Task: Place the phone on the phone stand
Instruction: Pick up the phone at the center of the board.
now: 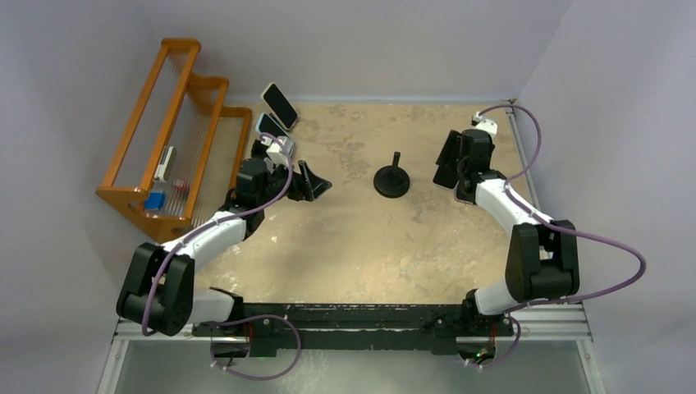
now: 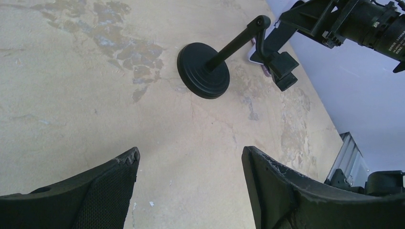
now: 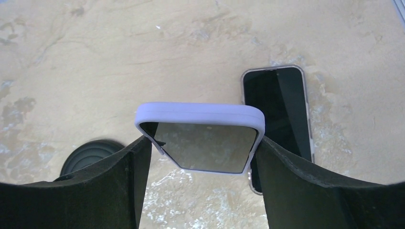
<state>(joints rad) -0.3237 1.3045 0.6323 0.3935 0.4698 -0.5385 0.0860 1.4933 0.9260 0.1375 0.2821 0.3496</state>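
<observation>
A phone (image 3: 200,116) in a lilac case hangs above the table with its dark screen facing up, and my right gripper (image 3: 203,143) is shut on its two long edges. In the top view this gripper (image 1: 454,168) holds the phone (image 1: 446,158) at the right, apart from the phone stand (image 1: 392,179). The stand is a black round base with a short upright stem, also seen in the left wrist view (image 2: 204,70) and at the lower left of the right wrist view (image 3: 88,155). My left gripper (image 1: 316,185) is open and empty (image 2: 191,155), left of the stand.
A second dark-screened phone (image 3: 279,109) lies flat on the table under the right gripper. Two more phones (image 1: 279,105) (image 1: 271,125) sit at the back left near an orange wooden rack (image 1: 172,135). Walls close in on the left, back and right.
</observation>
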